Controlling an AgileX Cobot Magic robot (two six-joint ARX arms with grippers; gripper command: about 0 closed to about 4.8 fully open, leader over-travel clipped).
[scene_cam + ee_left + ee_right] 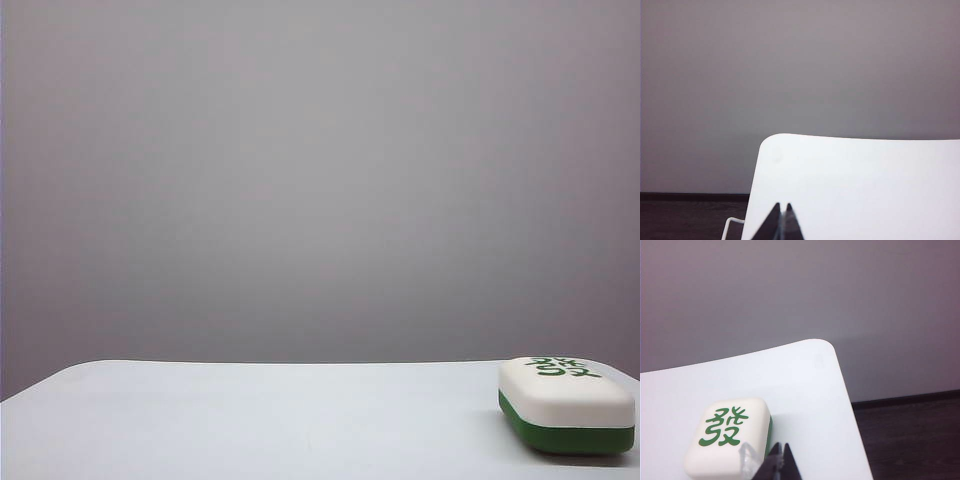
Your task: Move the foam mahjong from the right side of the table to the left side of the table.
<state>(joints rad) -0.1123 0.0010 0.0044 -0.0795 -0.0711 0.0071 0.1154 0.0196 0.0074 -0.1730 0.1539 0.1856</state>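
**Mahjong block sits at the table's right edge, both grippers closed and clear of it**

On the left, the left gripper (782, 222) shows only in its own wrist view, as 2 dark pointed fingertips pressed together with no gap between them and nothing held. It hangs over the white table (865, 185) near a rounded corner. Beyond that edge lie a dark floor (690, 220) and a thin white frame (730, 227) just off the table's side. A plain grey wall (800, 65) fills the background.

In the exterior view the table (250, 420) stretches across the lower part of the picture, and neither arm can be seen there. The foam mahjong (566, 405) lies flat at the far right of the table, close to the right edge, its cream upper part over a dark green bottom layer and a green character on its top face.

On the right, the right gripper (780, 460) has its 2 dark fingertips closed against each other, gripping nothing. It hangs just beside the foam mahjong (727, 437), next to the block's green-edged side, but whether it touches the block cannot be told. The block rests well in from the table's (810, 390) rounded corner.
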